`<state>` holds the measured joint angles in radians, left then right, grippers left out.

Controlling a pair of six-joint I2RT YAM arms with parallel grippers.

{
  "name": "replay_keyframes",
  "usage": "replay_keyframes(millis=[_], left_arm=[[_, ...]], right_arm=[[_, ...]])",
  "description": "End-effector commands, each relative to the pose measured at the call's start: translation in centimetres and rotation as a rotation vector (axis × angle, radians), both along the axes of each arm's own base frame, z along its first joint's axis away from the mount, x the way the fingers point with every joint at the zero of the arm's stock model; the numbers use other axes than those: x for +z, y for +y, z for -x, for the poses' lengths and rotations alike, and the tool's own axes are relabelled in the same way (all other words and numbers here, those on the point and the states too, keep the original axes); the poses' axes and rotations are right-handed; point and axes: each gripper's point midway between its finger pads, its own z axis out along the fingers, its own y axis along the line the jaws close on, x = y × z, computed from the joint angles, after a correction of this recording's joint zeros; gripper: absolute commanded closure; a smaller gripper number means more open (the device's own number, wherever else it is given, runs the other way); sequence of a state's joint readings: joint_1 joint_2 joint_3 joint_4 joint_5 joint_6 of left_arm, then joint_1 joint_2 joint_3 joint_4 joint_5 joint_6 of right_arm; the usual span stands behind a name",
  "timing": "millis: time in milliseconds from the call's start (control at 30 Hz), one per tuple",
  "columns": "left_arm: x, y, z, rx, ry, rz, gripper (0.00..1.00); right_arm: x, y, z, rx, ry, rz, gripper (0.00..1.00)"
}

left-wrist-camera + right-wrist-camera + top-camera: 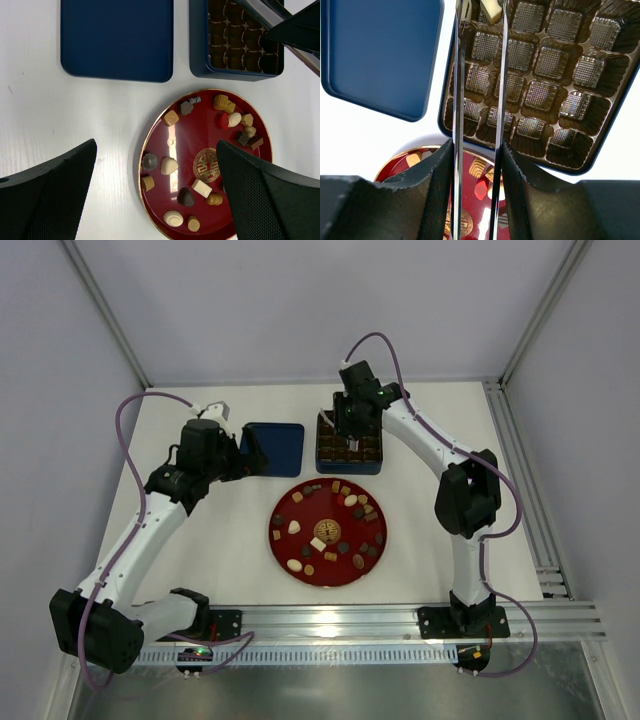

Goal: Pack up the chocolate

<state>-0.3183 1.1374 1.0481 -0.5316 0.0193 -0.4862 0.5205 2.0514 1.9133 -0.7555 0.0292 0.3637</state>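
Right wrist view: the right tool's (480, 30) thin blades point down into the tin (235, 75), narrowly parted about a cream piece (490, 10) in a cell by the lid-side wall. Whether it is gripped or let go, I cannot tell. Other cells in view look empty. The remaining chocolate (169, 165) lies scattered on the plate (192, 137), just bases-side of the tin, so the next pick likely means drawing back. The right arm reaches forward, wrist pitched down. The left tool (156, 145) hangs near the lid (117, 37), wide open and empty.
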Motion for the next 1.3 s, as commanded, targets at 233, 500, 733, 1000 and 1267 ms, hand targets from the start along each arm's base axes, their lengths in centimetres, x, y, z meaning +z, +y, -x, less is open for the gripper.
replay_keyframes(millis=[233,500,733,1000,1267], left_arm=[[0.6,0.2,-0.6,0.008,-0.030,-0.005,0.00],[0.4,0.3,-0.6,0.009,-0.028,-0.007,0.00],[0.4,0.2,-0.6,0.005,-0.026,-0.005,0.00],[0.3,0.1,-0.6,0.003,-0.020,-0.002,0.00],[0.2,0.2,-0.6,0.007,-0.021,-0.006,0.00]], right_arm=[[7.4,-1.4,1.3,0.000,-0.140,-0.049,0.57],[6.3,-4.1,9.8,0.032,-0.077,-0.062,0.57],[4.6,-5.6,19.2,0.082,-0.011,-0.027,0.57],[0.8,-6.6,25.8,0.135,0.101,0.026,0.57],[-1.3,-7.1,26.0,0.147,0.131,0.084,0.57]])
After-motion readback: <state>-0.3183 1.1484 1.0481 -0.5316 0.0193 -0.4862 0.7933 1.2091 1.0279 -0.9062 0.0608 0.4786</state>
